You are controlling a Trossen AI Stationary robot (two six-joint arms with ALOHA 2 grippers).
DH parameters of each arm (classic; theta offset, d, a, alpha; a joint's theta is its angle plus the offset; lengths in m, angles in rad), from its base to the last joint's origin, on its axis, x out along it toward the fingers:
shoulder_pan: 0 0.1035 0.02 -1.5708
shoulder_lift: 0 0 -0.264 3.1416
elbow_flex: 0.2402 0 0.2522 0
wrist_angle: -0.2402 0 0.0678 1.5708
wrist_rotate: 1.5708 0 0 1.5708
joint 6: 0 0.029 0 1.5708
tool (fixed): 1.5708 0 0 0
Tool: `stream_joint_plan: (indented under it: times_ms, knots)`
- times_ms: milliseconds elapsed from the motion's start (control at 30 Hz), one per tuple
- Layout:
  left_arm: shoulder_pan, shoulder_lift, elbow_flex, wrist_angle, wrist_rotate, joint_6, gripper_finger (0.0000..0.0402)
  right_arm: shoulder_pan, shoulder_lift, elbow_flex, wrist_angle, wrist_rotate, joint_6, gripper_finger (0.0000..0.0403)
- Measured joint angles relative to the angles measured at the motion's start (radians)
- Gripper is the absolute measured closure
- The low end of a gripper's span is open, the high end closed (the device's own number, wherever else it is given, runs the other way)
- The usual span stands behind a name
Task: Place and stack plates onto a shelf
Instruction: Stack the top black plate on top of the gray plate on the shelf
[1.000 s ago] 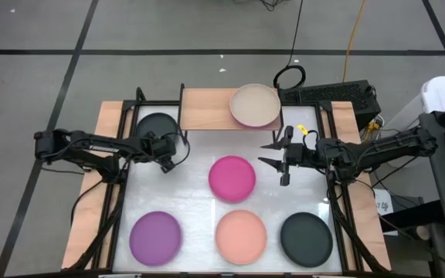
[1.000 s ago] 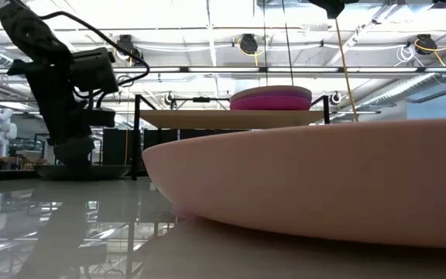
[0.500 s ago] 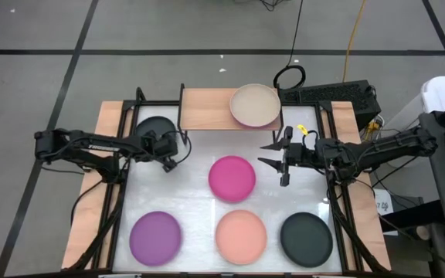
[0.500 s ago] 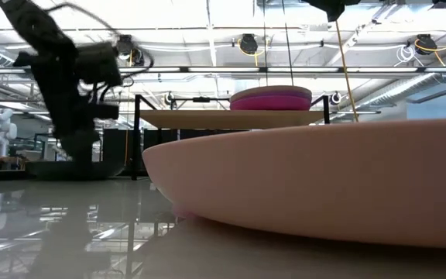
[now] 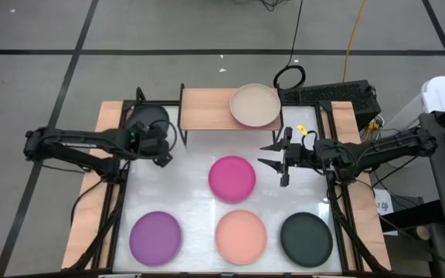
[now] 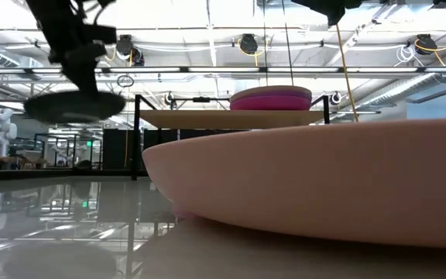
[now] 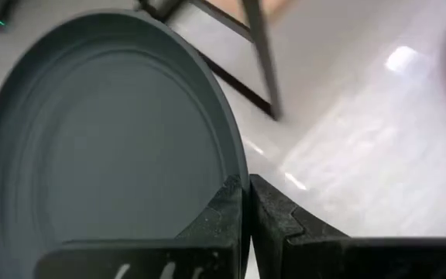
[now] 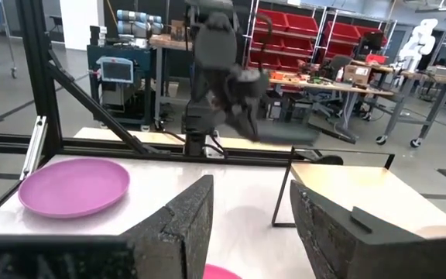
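My left gripper (image 5: 158, 147) is shut on a black plate (image 5: 148, 122) and holds it in the air at the far left, beside the shelf (image 5: 207, 110); the low view shows this plate (image 6: 74, 104) well above the tabletop. A short stack topped by a beige plate (image 5: 255, 106) rests on the right half of the shelf. A magenta plate (image 5: 232, 178), a purple plate (image 5: 155, 235), a peach plate (image 5: 241, 234) and a second black plate (image 5: 307, 238) lie flat on the white table. My right gripper (image 5: 273, 155) hovers open, right of the magenta plate. My left gripper pinches the black plate's rim (image 7: 237, 172) between its two fingers (image 7: 224, 211), one on the upper face and one beneath. It comes from above, slanting down at the plate's near right side. The plate is lifted clear of the table, roughly level.
The shelf's black metal legs (image 6: 137, 136) stand just right of the lifted plate. The left half of the shelf board (image 5: 203, 108) is bare. Wooden borders and black frame rails (image 5: 113, 193) run along both sides of the table.
My left gripper has risen with the black plate, which lay on the table a second ago and now hangs clear above it. Gripper and plate have also shifted a little toward the table's left and far edges. The right arm has kept still.
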Motion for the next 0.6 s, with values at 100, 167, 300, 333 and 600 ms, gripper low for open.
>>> stream_joint_plan:
  times_ms: [100,167,300,333,600]
  knots:
    - [-0.023,-0.007,0.071,-0.066,-0.067,-0.021,0.0391,0.000,0.000,0.000,0.001,0.000,0.000,0.0250]
    - [-0.027,-0.006,0.119,-0.067,-0.097,0.001,0.0391,0.000,0.000,0.000,0.006,0.000,0.000,0.0250]
    - [-0.029,0.011,0.201,0.043,-0.130,0.176,0.0391,0.000,0.000,0.000,0.017,0.002,-0.004,0.0250]
    - [-0.029,0.018,0.212,0.104,-0.129,0.257,0.0391,0.000,0.000,0.000,0.027,0.006,-0.012,0.0250]
    - [-0.008,0.119,0.221,0.687,0.205,0.967,0.0391,-0.001,-0.021,0.000,0.075,0.166,-0.030,0.0250]
